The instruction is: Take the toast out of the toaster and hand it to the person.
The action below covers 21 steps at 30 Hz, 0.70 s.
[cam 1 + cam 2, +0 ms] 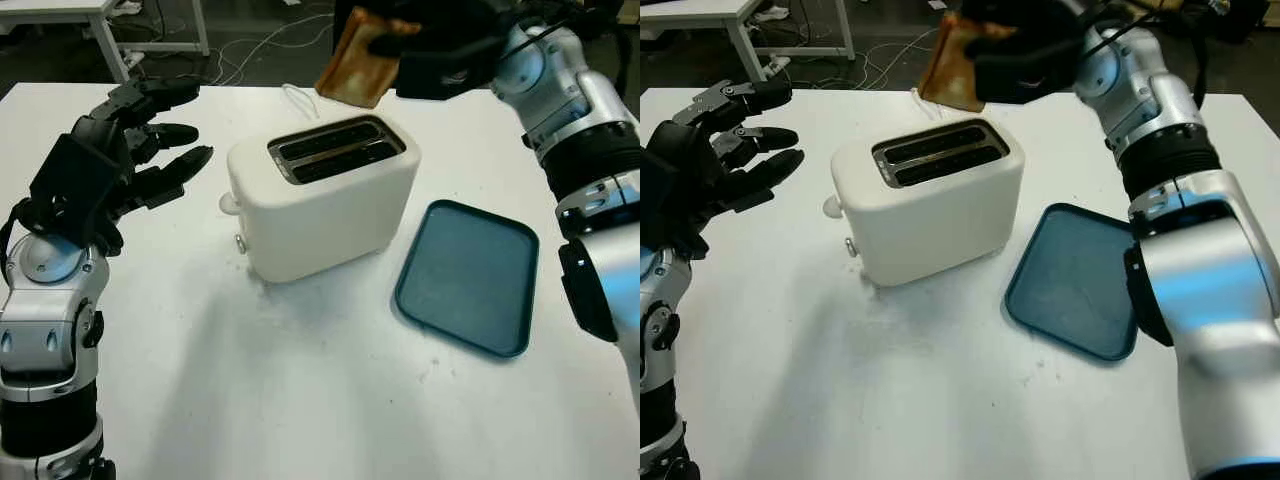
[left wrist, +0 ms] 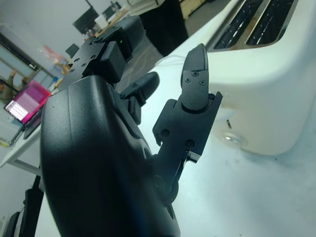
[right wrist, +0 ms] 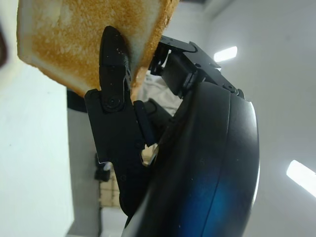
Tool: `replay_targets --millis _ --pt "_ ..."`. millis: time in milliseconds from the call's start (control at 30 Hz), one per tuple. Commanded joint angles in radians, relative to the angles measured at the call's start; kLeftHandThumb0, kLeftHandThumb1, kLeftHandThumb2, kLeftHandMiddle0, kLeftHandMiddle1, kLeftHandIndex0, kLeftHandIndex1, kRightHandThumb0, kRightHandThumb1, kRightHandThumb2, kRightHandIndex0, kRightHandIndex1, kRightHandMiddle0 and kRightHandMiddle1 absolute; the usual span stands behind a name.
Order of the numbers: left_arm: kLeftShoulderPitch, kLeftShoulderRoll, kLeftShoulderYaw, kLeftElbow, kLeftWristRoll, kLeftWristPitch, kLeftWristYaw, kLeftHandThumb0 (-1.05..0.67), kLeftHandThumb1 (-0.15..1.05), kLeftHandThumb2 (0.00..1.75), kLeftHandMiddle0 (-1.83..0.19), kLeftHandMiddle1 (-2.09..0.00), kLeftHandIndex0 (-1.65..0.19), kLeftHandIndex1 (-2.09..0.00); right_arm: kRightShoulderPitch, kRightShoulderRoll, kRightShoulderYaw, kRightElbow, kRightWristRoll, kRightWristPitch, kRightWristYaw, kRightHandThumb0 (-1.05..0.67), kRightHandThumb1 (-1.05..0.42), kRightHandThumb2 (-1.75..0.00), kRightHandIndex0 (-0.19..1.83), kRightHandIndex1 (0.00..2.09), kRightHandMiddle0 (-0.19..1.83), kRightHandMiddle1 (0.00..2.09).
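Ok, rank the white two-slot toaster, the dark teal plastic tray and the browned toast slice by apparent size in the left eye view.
1. White two-slot toaster
2. Dark teal plastic tray
3. Browned toast slice, partly covered by the right hand holding it above the toaster.

My right hand is raised past the table's far edge, fingers clamped; my left hand hovers open near its left edge.

One toast, toaster, tray.

Bright, even overhead light. The boxy cream plastic toaster throws a soft grey shadow forward across the white table. Ceiling lamps glare beyond the right hand's fingers, whose near shell blurs.
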Motion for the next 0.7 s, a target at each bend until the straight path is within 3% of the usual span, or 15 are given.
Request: replay_targets --millis 0,200,400,533,667 --pt "0.009 -0.006 0.007 -0.012 -0.012 0.001 0.005 -0.21 0.73 0.44 -0.2 -0.95 -0.33 -0.56 -0.043 -0.005 -0.032 0.027 0.033 0.046 -0.043 -0.51 -0.92 -0.41 1.11 1.75 0.85 1.75" --pt "0.014 -0.005 0.011 -0.013 -0.01 0.002 0.006 -0.22 0.73 0.44 -0.19 -0.95 -0.33 -0.56 -0.045 -0.022 -0.108 0.169 0.102 0.089 -0.136 -0.46 -0.92 -0.4 0.99 1.74 0.75 1.68" --pt "0.015 -0.001 0.02 -0.015 -0.018 0.006 -0.003 -0.2 0.73 0.43 -0.19 -0.94 -0.33 -0.55 0.058 -0.025 -0.217 0.257 0.212 0.141 -0.216 -0.34 -0.92 -0.38 0.94 1.75 0.69 1.74" --pt "0.01 -0.006 0.017 -0.015 -0.019 0.01 -0.001 -0.18 0.74 0.44 -0.18 -0.94 -0.33 -0.55 0.108 -0.014 -0.231 0.267 0.23 0.184 -0.246 -0.26 -0.92 -0.35 0.89 1.75 0.65 1.75" --pt "0.007 -0.003 0.009 -0.014 -0.011 0.01 0.0 -0.18 0.73 0.44 -0.19 -0.96 -0.33 -0.56 0.137 0.01 -0.275 0.27 0.275 0.241 -0.247 -0.2 -0.92 -0.34 0.75 1.75 0.42 1.74"
